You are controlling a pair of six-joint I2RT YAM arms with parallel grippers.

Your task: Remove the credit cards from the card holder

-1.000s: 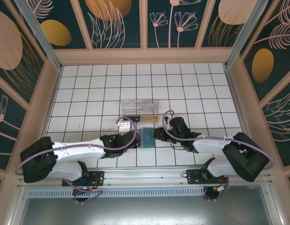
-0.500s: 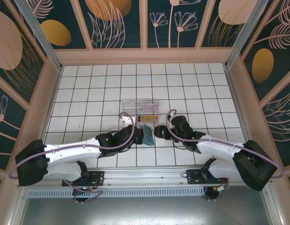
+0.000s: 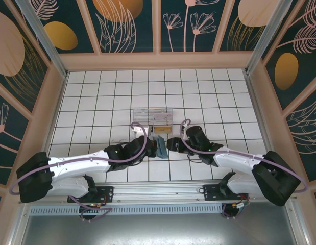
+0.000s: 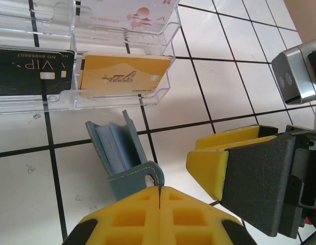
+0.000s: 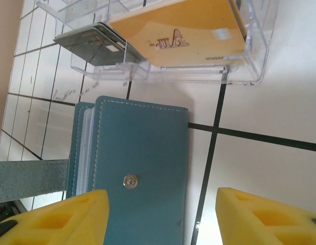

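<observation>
The teal card holder [image 3: 161, 147] stands up off the tiles between both grippers. My left gripper [image 4: 159, 188] is shut on its snap strap [image 4: 142, 176], and the covers [image 4: 117, 150] gape with pale blue sleeves between them. My right gripper [image 5: 160, 219] is open, its yellow fingers [image 5: 61, 219] straddling the holder's outer cover [image 5: 140, 153] near the metal snap [image 5: 129, 180]. Pale sleeve edges [image 5: 86, 148] show at the side; I cannot tell whether credit cards sit inside. In the top view the left gripper [image 3: 150, 146] and right gripper [image 3: 171, 145] flank the holder.
A clear plastic compartment box [image 3: 153, 120] lies just beyond the holder. It holds a yellow VIP card [image 4: 124, 75], a black VIP card [image 4: 32, 66] and a pale patterned card [image 4: 142, 13]. White tiles stretch away behind it.
My left arm has reached right to the holder and lifted it by its strap from lying flat. The right gripper has opened wider beside it.
</observation>
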